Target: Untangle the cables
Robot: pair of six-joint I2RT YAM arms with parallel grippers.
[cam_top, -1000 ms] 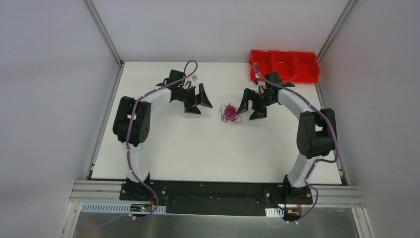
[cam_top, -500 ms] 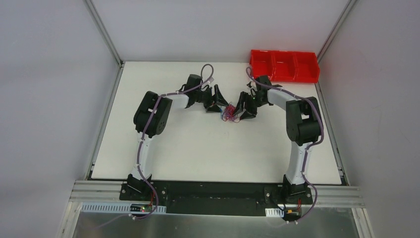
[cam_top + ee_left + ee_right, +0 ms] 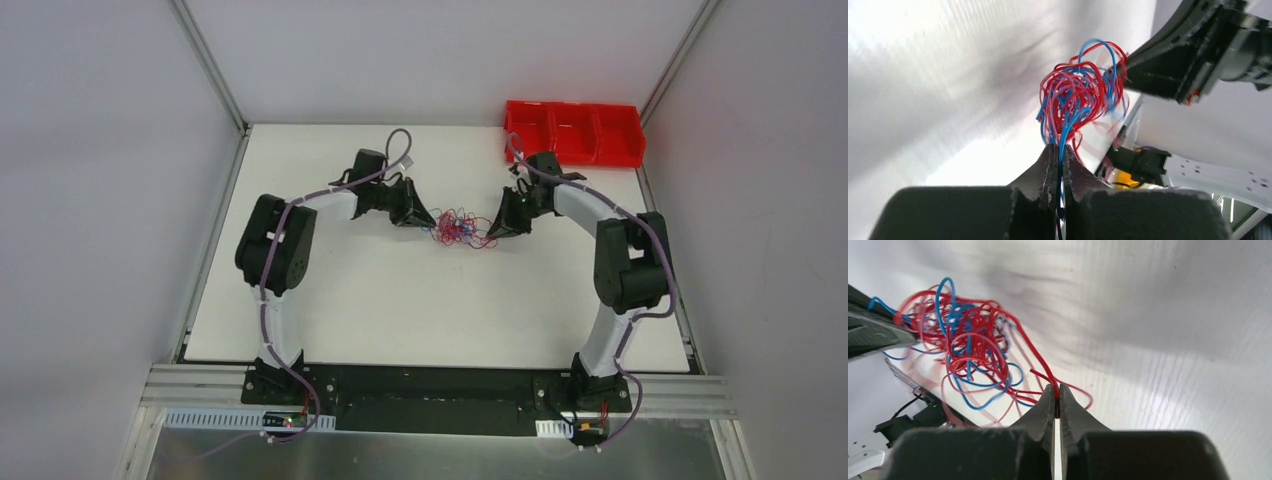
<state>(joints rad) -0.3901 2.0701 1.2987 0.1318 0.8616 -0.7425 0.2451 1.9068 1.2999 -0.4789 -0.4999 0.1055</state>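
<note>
The cables (image 3: 460, 229) are a loose tangle of thin red and blue wires, stretched between my two grippers in the middle of the white table (image 3: 400, 300). My left gripper (image 3: 430, 223) holds the tangle's left side. In the left wrist view it (image 3: 1060, 152) is shut on blue strands of the cables (image 3: 1075, 95). My right gripper (image 3: 490, 231) holds the right side. The right wrist view shows it (image 3: 1056, 390) shut on a red strand, with the rest of the cables (image 3: 968, 345) spread out to the left.
A red bin (image 3: 574, 133) with three compartments stands at the table's back right corner, close behind my right arm. Grey walls close in the table on the left, back and right.
Both grippers came in from either side of the tangle, shut on its strands and then drew apart a little. The tangle is now wider and looser.
</note>
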